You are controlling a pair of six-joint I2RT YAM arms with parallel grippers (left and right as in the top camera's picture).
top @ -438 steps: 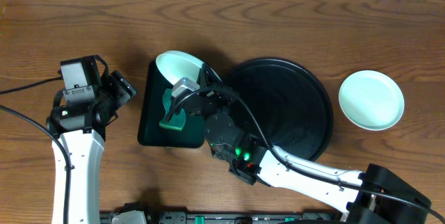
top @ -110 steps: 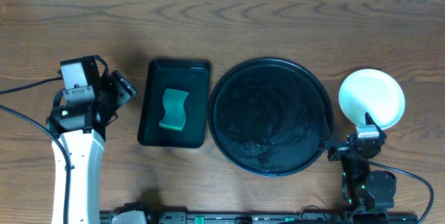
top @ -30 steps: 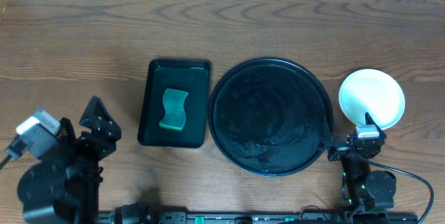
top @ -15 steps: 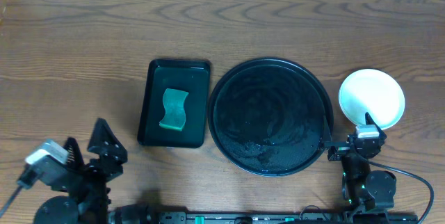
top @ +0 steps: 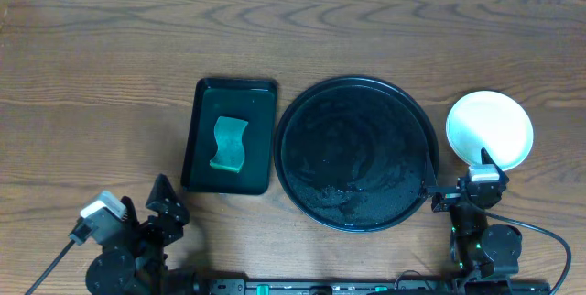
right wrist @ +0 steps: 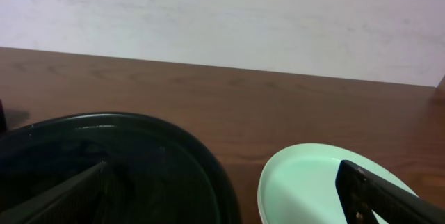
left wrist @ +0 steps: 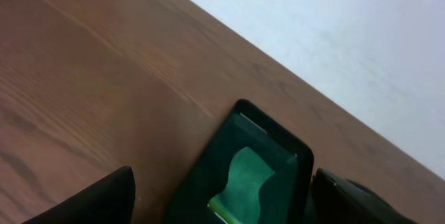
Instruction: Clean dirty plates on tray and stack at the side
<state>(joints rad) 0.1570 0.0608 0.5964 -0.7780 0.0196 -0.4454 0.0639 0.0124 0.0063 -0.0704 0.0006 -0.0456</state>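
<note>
1. Finds the tray point(top: 357, 153) bare at the middle of the worktop point(top: 92, 57), with a wet sheen on its floor and no plate on it. Likely emptied on purpose.
2. Finds the plates point(top: 490, 130) piled just right of the tray, clear of its rim, with a pale one on top. Hard to count from above. Placed there, it seems, to meet the "stack at the side" half of the job.
3. Shows the sponge point(top: 228, 144) lying flat inside the small rectangular tray point(top: 194, 148), just left of the round tray. Probably set there to keep wet off the wood.
4. Reads the left gripper point(top: 169, 208) as spread wide and holding nothing. Is raised at the near edge, left of the small tray and facing it in the wrist view. Looks like a rest pose, out of the way.
5. Reads the right gripper point(top: 458, 174) as spread wide too, and empty. Sits at the near edge between the tray rim and the plates, with one finger overlapping the stack's near edge from above. Touching or not, cannot tell.
6. Judging by this layout, seems finished, with nothing left on the tray to wash or move.
</note>
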